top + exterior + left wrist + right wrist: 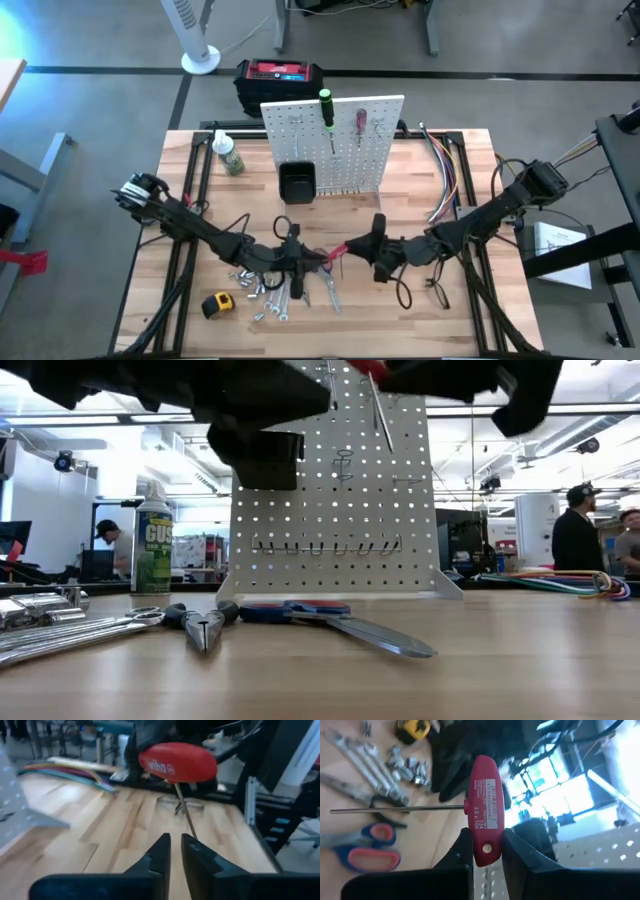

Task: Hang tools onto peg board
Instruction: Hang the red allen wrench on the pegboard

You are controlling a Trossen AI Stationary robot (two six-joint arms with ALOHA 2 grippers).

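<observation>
the left gripper (300, 262) hovers well above the scissors near the table's front, fingers nearly together and empty. just right of it the right gripper (487, 851) pinches the red t-handle hex key (485, 810) by the lower end of its handle. so short a hold could let the tool swivel or drop during the carry. the peg board (345, 150) stands behind, near the table's back edge, already bearing a green screwdriver (327, 118); its black bin (297, 181) and hooks leave plenty of free holes. scissors (320, 618) and pliers (203, 628) lie below.
</observation>
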